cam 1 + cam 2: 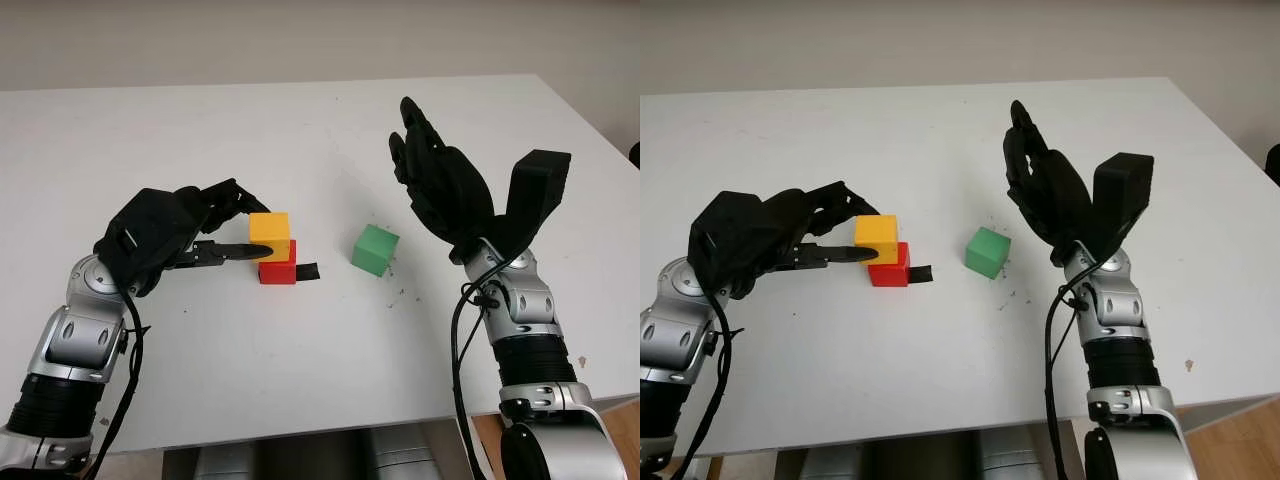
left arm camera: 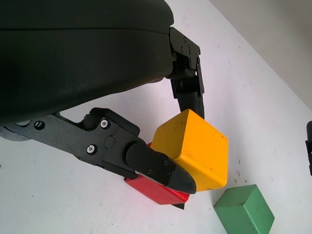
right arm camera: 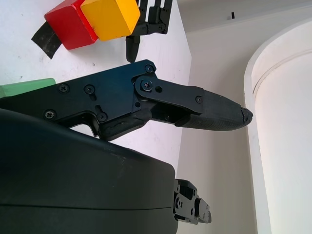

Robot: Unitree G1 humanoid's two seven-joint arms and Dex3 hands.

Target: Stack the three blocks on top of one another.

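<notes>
Left hand [image 1: 215,232] reaching in low over the white surface [image 1: 300,360], fingers [image 2: 161,168] curling around the yellow block [image 1: 270,237] from both sides, one finger pressing along its near face and another behind it, so clamped on that block. Directly under the grasped yellow block, sitting on the surface: the red block [image 1: 278,270], with the yellow one resting on top of it and overhanging slightly toward the left hand. Just past the red block, on the side away from the left hand, lying flat on the surface: a small black strip [image 1: 307,271], touching the red block's base. Farther out from the left hand, well apart from the two-block stack, standing alone on the surface: the green block [image 1: 375,250], between the stack and the right hand.

Right hand [image 1: 440,180] hovering raised above the surface, open and holding nothing, palm turned toward the green block, which is sitting just beside and below it without touching. Beyond the right hand's fingertips, the surface running on to its far edge.
</notes>
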